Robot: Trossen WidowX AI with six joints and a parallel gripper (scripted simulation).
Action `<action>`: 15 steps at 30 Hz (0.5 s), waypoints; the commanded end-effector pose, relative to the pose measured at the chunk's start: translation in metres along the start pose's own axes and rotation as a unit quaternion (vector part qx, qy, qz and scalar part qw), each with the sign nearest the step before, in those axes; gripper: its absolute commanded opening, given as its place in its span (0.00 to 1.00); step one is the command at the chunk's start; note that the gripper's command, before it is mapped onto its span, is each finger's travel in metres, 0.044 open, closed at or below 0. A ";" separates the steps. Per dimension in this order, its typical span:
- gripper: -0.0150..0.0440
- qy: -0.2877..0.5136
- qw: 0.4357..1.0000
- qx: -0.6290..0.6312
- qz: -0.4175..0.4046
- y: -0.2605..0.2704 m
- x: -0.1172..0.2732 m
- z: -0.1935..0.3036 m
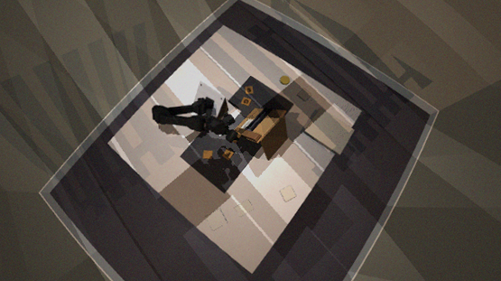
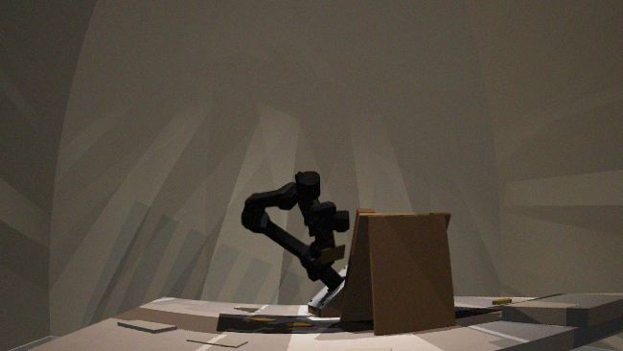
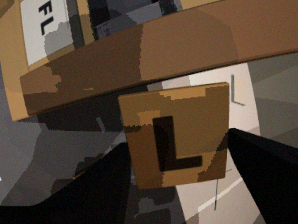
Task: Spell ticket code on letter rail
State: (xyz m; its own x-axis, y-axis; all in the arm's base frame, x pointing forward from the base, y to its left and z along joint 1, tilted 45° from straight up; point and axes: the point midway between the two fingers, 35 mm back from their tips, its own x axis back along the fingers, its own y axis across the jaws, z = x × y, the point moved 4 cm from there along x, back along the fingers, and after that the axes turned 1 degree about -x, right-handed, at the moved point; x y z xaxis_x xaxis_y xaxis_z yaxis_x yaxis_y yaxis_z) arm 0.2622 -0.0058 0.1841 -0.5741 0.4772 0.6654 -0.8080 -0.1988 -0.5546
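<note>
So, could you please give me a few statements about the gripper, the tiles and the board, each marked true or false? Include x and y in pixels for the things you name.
1. The gripper (image 1: 238, 140) (image 2: 333, 254) (image 3: 178, 143) is shut on the letter tile marked L (image 2: 333, 254) (image 3: 180, 145). True.
2. The held tile lies flat on the dark mat (image 1: 204, 171) (image 2: 230, 322). False: it is held up above the mat.
3. The ticket (image 3: 47, 30) shows the letters F and L. True.
4. The round yellow piece (image 1: 285, 80) (image 2: 501, 301) sits on top of the board (image 1: 275, 140) (image 2: 412, 273). False: it lies on the counter, beside the mat.
</note>
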 end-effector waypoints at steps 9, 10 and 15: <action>0.25 -0.050 0.998 -0.032 0.028 -0.025 0.010 -0.046; 0.25 -0.053 0.997 -0.039 0.028 -0.026 0.011 -0.049; 0.25 -0.068 0.994 -0.083 0.024 -0.034 0.012 -0.071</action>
State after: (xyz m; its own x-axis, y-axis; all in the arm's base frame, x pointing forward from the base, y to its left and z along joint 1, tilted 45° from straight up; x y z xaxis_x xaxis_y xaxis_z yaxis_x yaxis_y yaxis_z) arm 0.2860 0.0560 0.1753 -0.6246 0.3673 0.6892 -0.7651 -0.1106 -0.6344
